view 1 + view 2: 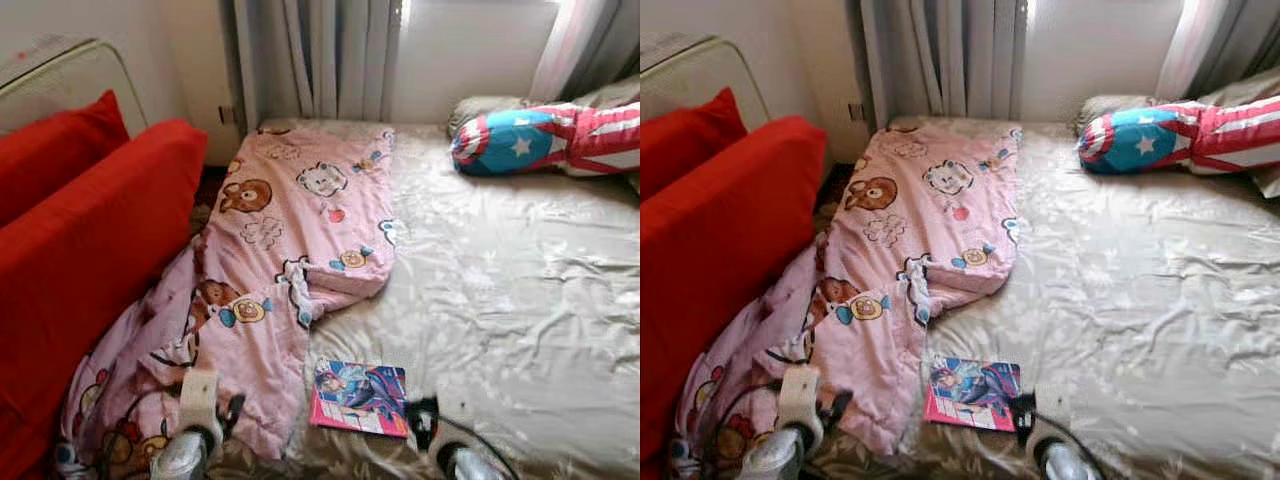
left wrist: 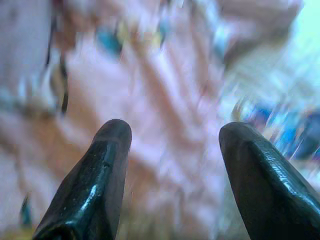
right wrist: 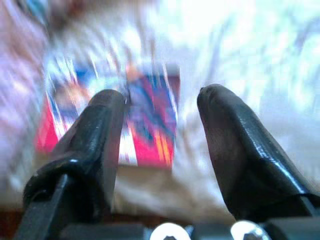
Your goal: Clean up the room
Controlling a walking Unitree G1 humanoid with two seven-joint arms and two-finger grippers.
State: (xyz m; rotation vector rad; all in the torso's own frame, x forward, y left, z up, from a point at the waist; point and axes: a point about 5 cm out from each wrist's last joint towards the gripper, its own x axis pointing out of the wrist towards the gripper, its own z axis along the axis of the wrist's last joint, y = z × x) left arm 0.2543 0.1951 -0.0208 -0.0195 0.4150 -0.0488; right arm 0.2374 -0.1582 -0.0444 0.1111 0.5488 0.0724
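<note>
**Bedroom, bed edge: both arms low over the near side**

Bedroom setting, daylight from a window behind grey curtains at the far wall. I am looking down on a bed covered by a pale, shiny, wrinkled sheet. Along its left side lies a pink cartoon-print blanket, rumpled, its near end spilling off the bed's left edge toward a red sofa that stands just beside the bed. A red cushion sits on the sofa's far part.

At the head of the bed, far right, a red, white and blue star-print pillow rests in front of a beige pillow.

Near the bed's front edge lies a magazine, flat on the sheet, colourful cover up with a pink border. Its left edge sits just beside the blanket's hem; I cannot tell if they touch.

Left gripper: low at the front, over the blanket's near end. Wrist view is blurred, but the two black fingers stand well apart with pink fabric showing between them; jaws wide open, nothing held.

Right gripper: low at the front, just right of the magazine's near corner. Its wrist view, also blurred, looks across the magazine. Jaws spread apart, empty.
</note>
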